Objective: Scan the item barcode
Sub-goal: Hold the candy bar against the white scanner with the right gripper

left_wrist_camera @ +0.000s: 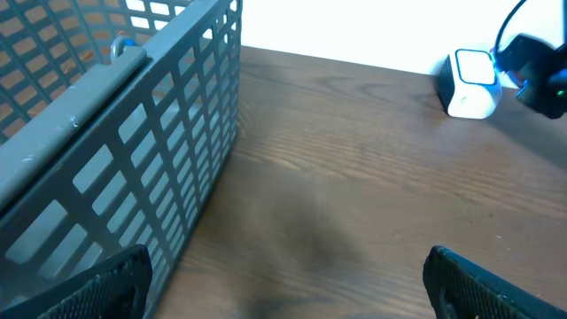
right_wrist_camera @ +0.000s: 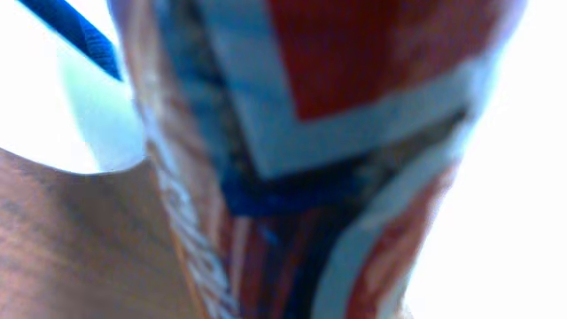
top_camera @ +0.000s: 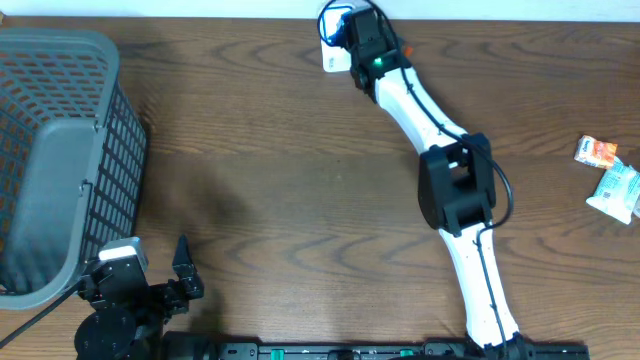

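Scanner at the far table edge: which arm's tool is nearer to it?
Right. The right tool is right at the scanner, holding a packet; the left tool sits open at the near edge beside the basket.

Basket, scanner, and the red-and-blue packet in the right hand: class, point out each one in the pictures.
basket point(top_camera: 60, 40): overhead view, on its far rim.
scanner point(top_camera: 330, 62): overhead view, on its white body.
packet point(right_wrist_camera: 381, 53): right wrist view, on its red panel.

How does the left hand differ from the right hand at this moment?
The left hand is open and empty; the right hand is shut on a red, white and blue packet. The left hand sits beside the basket; the right hand reaches the white scanner.
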`<state>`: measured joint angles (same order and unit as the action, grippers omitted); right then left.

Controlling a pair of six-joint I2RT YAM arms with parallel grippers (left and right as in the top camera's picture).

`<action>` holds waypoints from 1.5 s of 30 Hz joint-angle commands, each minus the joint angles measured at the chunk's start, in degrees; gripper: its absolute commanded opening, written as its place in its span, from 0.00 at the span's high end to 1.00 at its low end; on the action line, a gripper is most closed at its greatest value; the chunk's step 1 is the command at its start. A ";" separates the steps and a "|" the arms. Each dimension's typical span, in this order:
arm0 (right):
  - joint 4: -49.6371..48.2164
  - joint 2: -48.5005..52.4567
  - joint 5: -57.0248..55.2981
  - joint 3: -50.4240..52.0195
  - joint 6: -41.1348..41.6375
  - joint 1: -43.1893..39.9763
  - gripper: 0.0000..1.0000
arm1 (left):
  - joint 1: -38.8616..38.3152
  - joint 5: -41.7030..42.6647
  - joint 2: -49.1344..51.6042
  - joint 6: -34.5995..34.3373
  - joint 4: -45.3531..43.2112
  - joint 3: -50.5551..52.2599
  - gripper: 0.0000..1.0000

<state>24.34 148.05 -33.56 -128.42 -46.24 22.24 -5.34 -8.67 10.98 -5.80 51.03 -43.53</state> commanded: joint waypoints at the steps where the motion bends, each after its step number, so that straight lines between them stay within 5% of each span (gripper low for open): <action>1: -4.48 0.50 -2.75 -1.97 -8.13 0.55 0.99 | 0.20 0.55 -0.26 -0.07 -0.04 0.04 0.02; 7: -13.31 0.50 -0.63 -1.97 -12.96 1.86 0.99 | 0.20 0.55 -0.26 -0.07 -0.04 0.02 0.02; 35: -5.29 3.48 4.37 -1.86 -14.21 -0.20 0.99 | 0.20 0.55 -0.26 -0.07 -0.04 0.04 0.02; 45: 7.06 0.92 2.23 -1.86 -1.51 1.79 0.99 | 0.20 0.55 -0.26 -0.07 -0.04 0.02 0.02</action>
<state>29.52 150.52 -30.41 -129.43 -54.22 22.63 -5.34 -8.67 10.98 -5.80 51.05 -43.53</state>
